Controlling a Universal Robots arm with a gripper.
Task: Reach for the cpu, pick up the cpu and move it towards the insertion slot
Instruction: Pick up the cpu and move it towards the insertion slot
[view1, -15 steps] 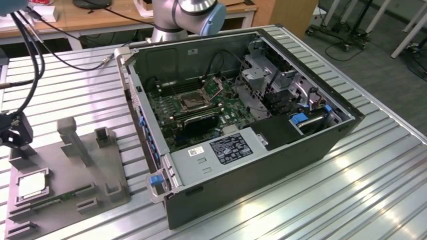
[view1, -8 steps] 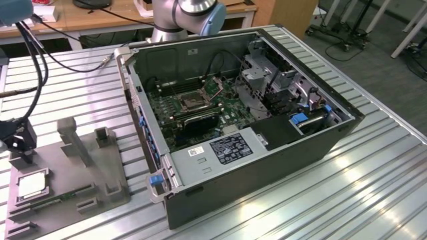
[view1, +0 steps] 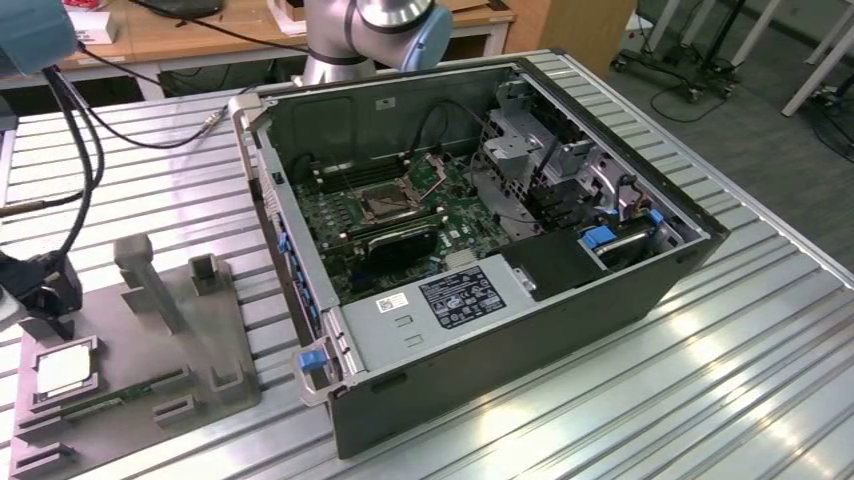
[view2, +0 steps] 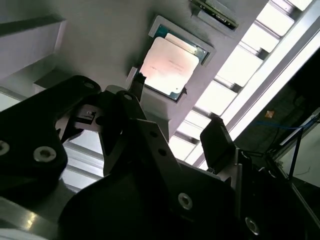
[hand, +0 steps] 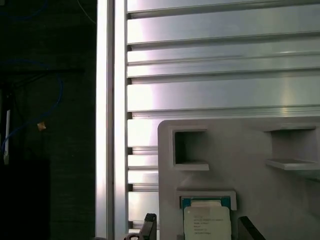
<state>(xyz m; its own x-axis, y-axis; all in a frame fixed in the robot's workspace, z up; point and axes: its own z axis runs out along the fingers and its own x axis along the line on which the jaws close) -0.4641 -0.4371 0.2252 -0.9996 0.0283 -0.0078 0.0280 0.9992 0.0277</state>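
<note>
The cpu (view1: 64, 372), a small flat square chip with a silvery metal top and a tan-green rim, lies flat in a square recess of the gray plastic tray (view1: 200, 345) at the lower left of the exterior view. A long thin green memory stick (view1: 127, 392) lies in the same tray, just beside the chip's recess. The tray rests on the ribbed aluminium worktop (view1: 694, 400).

The black two-fingered tool (view1: 48, 318) hangs close over the tray at the exterior view's left edge, near the chip. It is spread wide and holds nothing. In the first wrist view its fingertips (hand: 149, 223) stand one off each side of the chip, each with a gap to it.

The insertion slot (view1: 383, 203), a square metal-framed socket with a dark centre, sits on the green circuit board (view1: 461, 225) inside the open black computer case (view1: 561, 310) in the middle of the exterior view, well apart from the tray. The arm's silver and blue joint (view1: 400, 25) shows at the top of that view, behind the case.
</note>
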